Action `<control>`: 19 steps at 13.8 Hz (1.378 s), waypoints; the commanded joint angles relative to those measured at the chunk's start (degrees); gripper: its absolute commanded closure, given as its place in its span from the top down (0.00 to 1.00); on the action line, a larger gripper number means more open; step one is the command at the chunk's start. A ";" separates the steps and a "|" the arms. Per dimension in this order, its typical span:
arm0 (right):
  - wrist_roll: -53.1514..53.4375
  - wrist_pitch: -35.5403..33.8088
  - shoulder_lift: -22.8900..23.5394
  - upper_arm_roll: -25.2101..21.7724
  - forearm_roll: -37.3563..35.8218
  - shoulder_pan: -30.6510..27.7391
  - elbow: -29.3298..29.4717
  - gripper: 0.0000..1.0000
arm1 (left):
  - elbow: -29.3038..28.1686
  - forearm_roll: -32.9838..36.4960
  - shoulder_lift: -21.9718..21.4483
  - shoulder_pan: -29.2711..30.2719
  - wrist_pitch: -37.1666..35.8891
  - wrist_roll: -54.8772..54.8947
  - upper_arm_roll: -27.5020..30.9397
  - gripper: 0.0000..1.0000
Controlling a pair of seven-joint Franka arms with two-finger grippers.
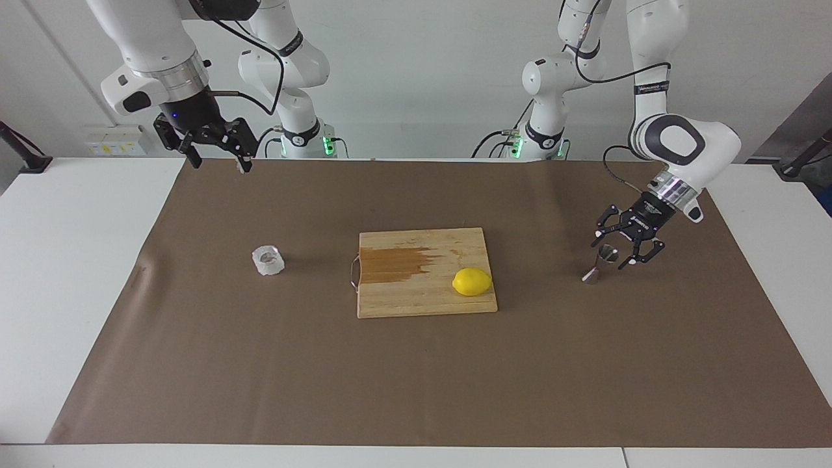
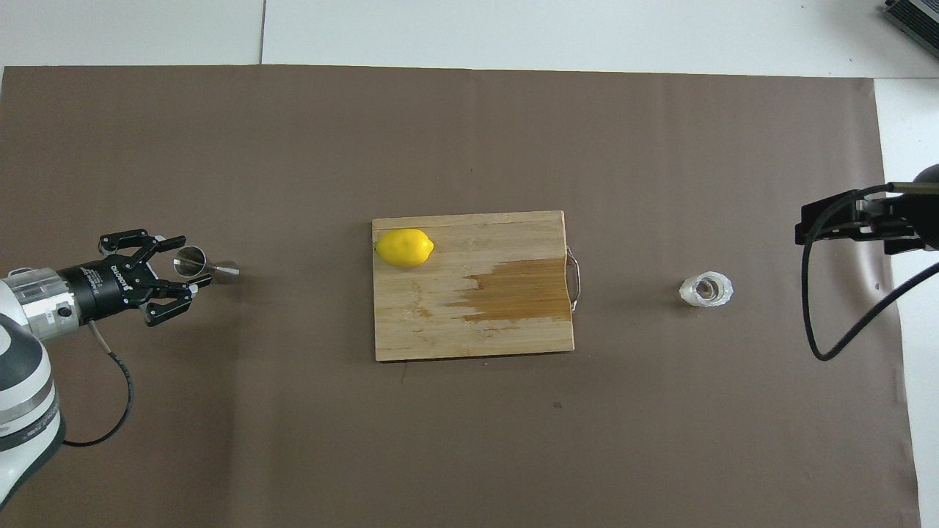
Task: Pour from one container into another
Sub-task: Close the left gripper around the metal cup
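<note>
The steel jigger point(image 1: 592, 275) point(image 2: 227, 271) stands on the brown mat toward the left arm's end of the table. My left gripper point(image 1: 611, 253) point(image 2: 188, 264) comes in at a slant, and its open fingers straddle the jigger's upper cone with small gaps showing on both sides. The clear faceted glass cup point(image 1: 268, 260) point(image 2: 706, 290) stands alone toward the right arm's end. My right gripper point(image 1: 220, 164) waits open, raised over the right arm's end of the mat; in the overhead view only its dark body point(image 2: 843, 220) shows.
A wooden cutting board point(image 1: 403, 299) point(image 2: 477, 330) with a dark wet patch lies mid-table between cup and jigger. A lemon point(image 1: 472, 281) point(image 2: 404, 247) rests on it at the end toward the jigger. The brown mat point(image 1: 416, 377) covers most of the white table.
</note>
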 commanded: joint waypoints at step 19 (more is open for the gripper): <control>-1.33 0.73 -1.30 0.36 0.28 -0.81 -1.58 1.00 | -2.06 -1.11 -1.36 -1.00 2.35 -0.45 0.51 0.19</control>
